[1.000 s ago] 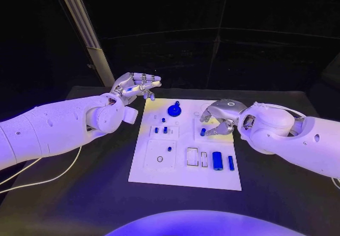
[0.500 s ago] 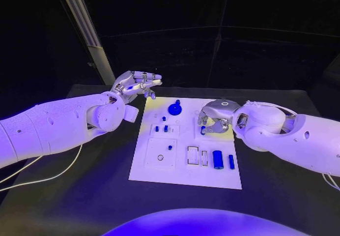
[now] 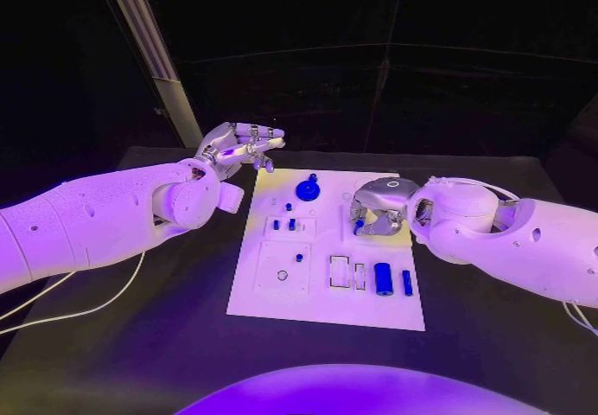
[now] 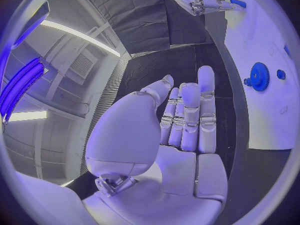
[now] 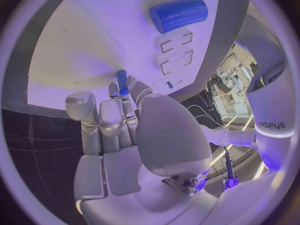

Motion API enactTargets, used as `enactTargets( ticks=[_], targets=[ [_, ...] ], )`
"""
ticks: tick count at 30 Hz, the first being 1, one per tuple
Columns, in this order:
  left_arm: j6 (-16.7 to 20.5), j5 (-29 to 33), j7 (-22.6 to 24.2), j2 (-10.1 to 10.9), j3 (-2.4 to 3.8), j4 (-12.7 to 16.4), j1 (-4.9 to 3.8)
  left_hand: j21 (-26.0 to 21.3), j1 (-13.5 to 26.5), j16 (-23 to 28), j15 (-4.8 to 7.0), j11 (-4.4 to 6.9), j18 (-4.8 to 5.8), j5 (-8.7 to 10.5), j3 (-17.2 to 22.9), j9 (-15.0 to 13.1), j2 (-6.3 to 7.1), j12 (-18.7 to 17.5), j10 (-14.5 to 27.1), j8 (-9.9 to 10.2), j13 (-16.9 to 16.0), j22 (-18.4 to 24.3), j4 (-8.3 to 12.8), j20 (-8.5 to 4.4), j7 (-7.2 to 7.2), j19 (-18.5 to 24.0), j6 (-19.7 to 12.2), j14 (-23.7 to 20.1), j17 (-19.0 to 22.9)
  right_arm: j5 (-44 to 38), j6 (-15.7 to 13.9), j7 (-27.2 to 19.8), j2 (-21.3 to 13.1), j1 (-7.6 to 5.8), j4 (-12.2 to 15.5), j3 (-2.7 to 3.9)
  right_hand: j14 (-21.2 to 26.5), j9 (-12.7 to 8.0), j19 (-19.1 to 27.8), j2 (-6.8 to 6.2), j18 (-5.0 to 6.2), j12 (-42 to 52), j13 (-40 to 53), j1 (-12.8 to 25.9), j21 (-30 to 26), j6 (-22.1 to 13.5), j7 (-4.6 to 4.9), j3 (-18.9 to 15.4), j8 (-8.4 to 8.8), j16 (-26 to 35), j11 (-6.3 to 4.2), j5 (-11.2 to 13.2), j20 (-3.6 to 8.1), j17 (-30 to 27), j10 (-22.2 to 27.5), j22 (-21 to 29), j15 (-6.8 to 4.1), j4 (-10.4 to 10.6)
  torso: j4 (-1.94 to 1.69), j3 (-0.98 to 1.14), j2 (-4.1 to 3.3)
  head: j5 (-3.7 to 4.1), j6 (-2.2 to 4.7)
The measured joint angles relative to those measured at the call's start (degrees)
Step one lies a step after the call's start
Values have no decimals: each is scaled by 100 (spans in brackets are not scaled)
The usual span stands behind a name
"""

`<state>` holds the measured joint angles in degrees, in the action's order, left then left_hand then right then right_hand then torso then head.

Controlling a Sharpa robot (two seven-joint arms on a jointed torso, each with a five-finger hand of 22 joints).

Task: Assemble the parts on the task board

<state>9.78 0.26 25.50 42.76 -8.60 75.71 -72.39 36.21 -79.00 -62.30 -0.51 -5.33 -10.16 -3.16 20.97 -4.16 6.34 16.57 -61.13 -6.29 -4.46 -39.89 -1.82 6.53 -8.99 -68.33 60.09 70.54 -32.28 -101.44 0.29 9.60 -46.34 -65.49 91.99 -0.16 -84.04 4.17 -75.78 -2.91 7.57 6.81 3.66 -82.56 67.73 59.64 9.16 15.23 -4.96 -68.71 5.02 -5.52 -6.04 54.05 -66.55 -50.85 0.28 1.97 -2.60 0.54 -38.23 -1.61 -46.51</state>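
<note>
Two hands, head view: the left hand point(image 3: 239, 145) is raised off the far left corner of the task board point(image 3: 327, 304), fingers loosely curled, nothing in it; the right hand point(image 3: 378, 207) is curled over the board's right half, pinching a small blue peg point(image 3: 358, 226).
Board, head view: white plate in the middle of the black counter point(image 3: 162, 346); a blue gear point(image 3: 308, 189) near its far edge, a blue cylinder point(image 3: 384, 280) near the right front, small blue pins point(image 3: 283, 225) left of centre.
Left wrist view: left hand point(image 4: 184, 130) with fingers nearly straight and together, empty; blue gear point(image 4: 259, 76) on the board beside it.
Right wrist view: right hand point(image 5: 125, 120) closed with the blue peg point(image 5: 122, 81) at its fingertips, over the board; blue cylinder point(image 5: 179, 13) lies beyond.
</note>
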Motion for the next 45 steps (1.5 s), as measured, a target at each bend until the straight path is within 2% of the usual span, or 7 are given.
enactTargets(
  ticks=[8, 13, 16, 19, 33, 38, 45],
  targets=[
    [-1, 0, -1, 0, 0, -3, 0, 0, 0, 0, 0, 0, 0, 0, 0, 0, 0, 0, 0, 0, 0, 0, 0, 0, 0, 0, 0, 0, 0, -2, 50, -16, 20, 7, -23, 0, 19, -11, -21, -55, 0, -67, 0, 7, 46, 95, -12, 244, 1, -55, -24, 35, 21, 57, -126, -55, -22, -18, 2, -1, 0, -5, -3],
    [-1, 0, -1, 1, 0, -4, 0, 0, 0, 0, 0, 0, 0, 0, 0, 0, 0, 0, 0, 0, 0, 0, 0, 0, 0, 0, 0, 0, 0, -15, -15, -26, 17, 9, -27, -1, 0, -5, -133, 21, 1, -85, 1, -69, 237, 294, -70, 559, 5, -222, -65, 189, 71, 257, -333, -317, -82, -114, 3, -1, 0, -5, -3],
    [-1, 0, -2, 1, 0, -5, 0, 0, 0, 0, 0, 0, 0, 0, 16, 0, 0, 29, 0, 0, 3, 9, 16, 0, 0, 0, 0, 0, 12, -27, -100, -39, -4, 14, -5, -6, 0, 1, -154, 21, -92, -115, 4, -86, 314, 369, -89, 696, -16, -253, -63, 221, 93, 299, -411, -436, -82, -158, 6, -1, 2, -5, -6],
    [-1, 0, -2, 1, 0, -7, 1, 0, 0, 0, 0, 0, 0, 0, 16, 0, 0, 29, 0, 0, 5, 11, 16, 0, 0, 0, 0, 0, 12, -37, -207, -57, -55, 17, 55, -6, 0, 4, -172, 21, -94, -117, 25, -86, 344, 405, -90, 787, -15, -263, -51, 233, 111, 313, -423, -510, -82, -201, 7, 2, 4, -5, -7],
    [0, 0, -3, 6, -1, -18, 1, -23, -26, 0, 0, 0, 0, 0, 16, 0, -26, 29, 0, 0, 4, 12, 16, 0, 0, 0, 0, 0, 20, 190, -849, -111, -506, -22, 804, 27, 0, 8, -174, 21, -93, -171, 23, -86, 388, 424, -109, 882, -14, -285, -22, 254, 114, 303, -452, -570, -82, -251, 8, -4, 11, 8, 23],
    [0, 1, -4, -8, -1, -22, 1, -23, -31, 0, 0, 0, 0, 0, 41, 0, -31, 29, 0, 0, 9, 17, 42, 0, 0, 0, 0, 0, 23, 351, -995, -139, -248, -27, 962, 28, 0, 1, -174, 18, -93, -173, 22, -83, 388, 424, -109, 907, -13, -285, -22, 256, 114, 292, -452, -570, -82, -243, 3, -4, 4, -51, 9],
    [0, 1, -5, -59, -1, -30, 1, -23, -31, 0, 0, 0, 0, 0, 48, 0, -31, 29, 0, 0, 9, 17, 48, 0, 0, 0, 0, 0, 23, 420, -1077, -236, 353, -5, 872, 15, 0, 0, -174, -12, -93, -205, 20, -53, 388, 423, -109, 943, 10, -285, -22, 256, 114, 282, -452, -569, -81, -276, -19, -9, -3, -129, -50]
  ],
)
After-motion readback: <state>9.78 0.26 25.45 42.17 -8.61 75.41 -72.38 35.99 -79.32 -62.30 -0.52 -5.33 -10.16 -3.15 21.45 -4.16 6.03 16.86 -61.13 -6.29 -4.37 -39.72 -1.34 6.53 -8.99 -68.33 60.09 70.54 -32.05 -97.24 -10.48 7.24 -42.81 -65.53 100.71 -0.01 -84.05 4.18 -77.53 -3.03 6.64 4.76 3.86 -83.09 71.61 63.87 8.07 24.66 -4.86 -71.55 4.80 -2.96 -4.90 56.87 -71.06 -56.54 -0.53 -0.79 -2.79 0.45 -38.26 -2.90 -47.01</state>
